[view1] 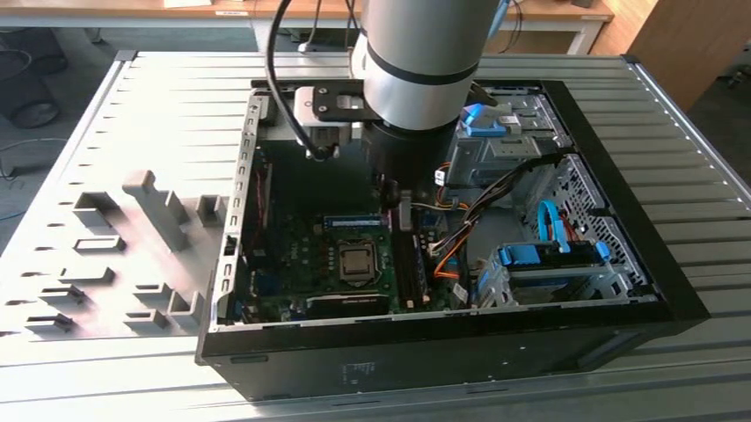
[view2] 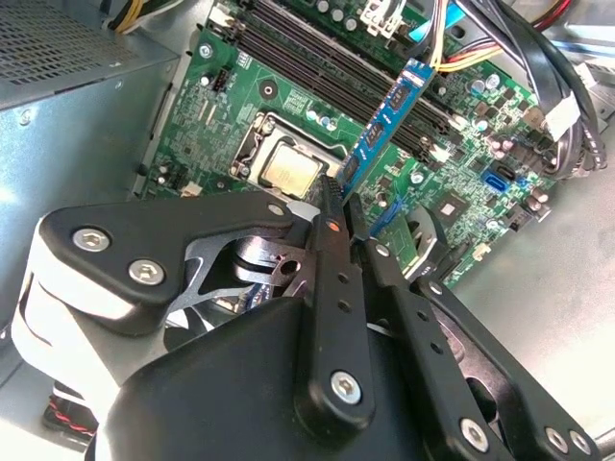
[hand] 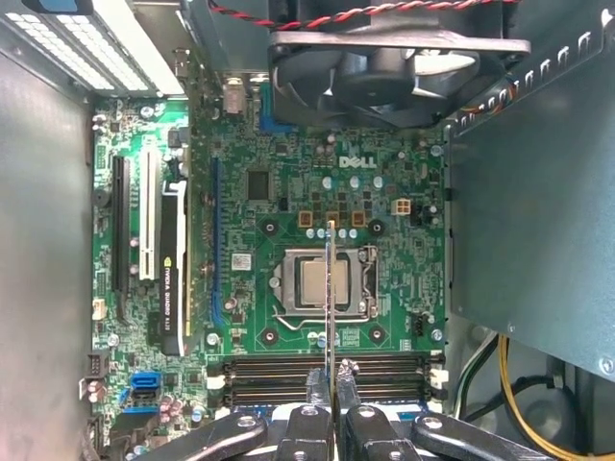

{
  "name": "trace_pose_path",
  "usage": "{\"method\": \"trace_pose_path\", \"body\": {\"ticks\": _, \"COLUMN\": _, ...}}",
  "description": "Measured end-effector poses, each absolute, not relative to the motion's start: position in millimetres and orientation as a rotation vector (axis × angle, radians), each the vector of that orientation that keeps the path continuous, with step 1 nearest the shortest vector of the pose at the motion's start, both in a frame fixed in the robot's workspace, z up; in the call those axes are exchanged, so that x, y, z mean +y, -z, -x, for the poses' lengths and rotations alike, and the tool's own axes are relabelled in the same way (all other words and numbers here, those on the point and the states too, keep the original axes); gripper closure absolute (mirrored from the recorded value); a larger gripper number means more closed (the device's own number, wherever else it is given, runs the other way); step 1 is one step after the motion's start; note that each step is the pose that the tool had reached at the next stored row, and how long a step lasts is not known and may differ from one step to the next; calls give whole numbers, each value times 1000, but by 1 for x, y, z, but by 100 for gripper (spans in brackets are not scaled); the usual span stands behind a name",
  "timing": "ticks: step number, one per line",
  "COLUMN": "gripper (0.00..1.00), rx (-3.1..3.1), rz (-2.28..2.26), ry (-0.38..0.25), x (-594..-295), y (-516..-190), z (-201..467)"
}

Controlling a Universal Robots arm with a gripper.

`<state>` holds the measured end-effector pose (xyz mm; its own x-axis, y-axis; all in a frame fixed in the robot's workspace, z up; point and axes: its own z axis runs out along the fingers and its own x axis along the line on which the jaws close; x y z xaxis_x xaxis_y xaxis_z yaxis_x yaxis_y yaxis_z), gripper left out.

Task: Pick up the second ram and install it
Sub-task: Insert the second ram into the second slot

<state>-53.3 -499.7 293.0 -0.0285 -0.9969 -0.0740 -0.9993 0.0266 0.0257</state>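
Second ram clamped edge-on in jaws, above motherboard inside open computer case

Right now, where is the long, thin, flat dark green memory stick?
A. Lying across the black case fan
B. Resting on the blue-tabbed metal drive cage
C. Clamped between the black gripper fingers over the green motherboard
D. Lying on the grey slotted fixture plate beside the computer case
C: in both wrist views the long, thin memory stick is clamped edge-on in the black gripper, which holds it over the green motherboard inside the open case.
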Motion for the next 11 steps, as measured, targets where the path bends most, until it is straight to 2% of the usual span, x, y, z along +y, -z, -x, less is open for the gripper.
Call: {"method": "trace_pose_path", "body": {"ticks": 11, "gripper": 86, "rx": 2371, "rz": 1998, "ry": -104, "x": -500, "y": -293, "z": 53}}
